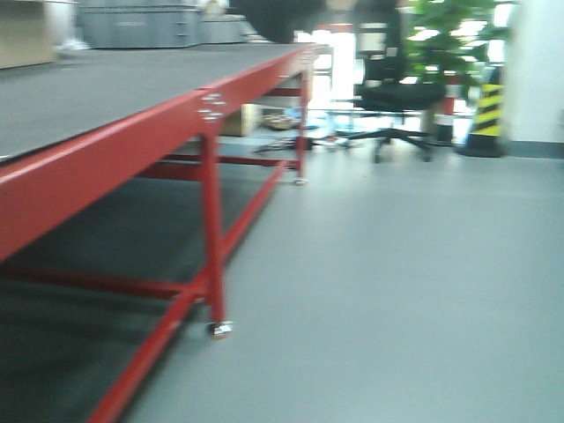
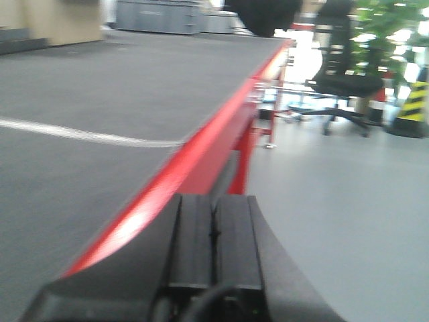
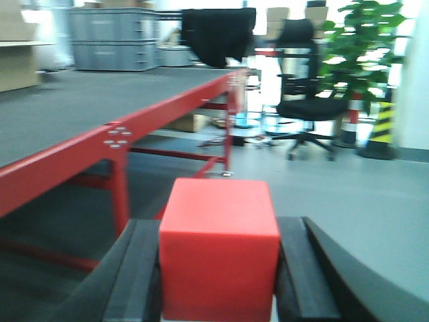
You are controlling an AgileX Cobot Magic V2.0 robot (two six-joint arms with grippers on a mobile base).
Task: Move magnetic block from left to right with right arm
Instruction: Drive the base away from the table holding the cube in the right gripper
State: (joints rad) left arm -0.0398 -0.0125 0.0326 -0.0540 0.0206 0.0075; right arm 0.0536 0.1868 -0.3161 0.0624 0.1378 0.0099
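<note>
The magnetic block [image 3: 218, 248] is a bright-red cube filling the lower middle of the right wrist view. My right gripper [image 3: 218, 268] is shut on it, one black finger pressed against each side. It hangs over the grey floor, to the right of the red-framed table [image 3: 80, 157]. In the left wrist view my left gripper [image 2: 214, 231] is shut with nothing in it, its two black pads pressed together beside the table's red edge [image 2: 201, 151]. The front view shows neither gripper nor the block.
The table has a dark grey top [image 1: 97, 84] and red legs [image 1: 211, 238]. Grey crates [image 3: 110, 37] and a dark cloth [image 3: 218, 33] sit at its far end. A black office chair [image 1: 401, 106], a green plant [image 3: 365, 43] and a yellow-black striped post [image 1: 489, 110] stand beyond on the floor.
</note>
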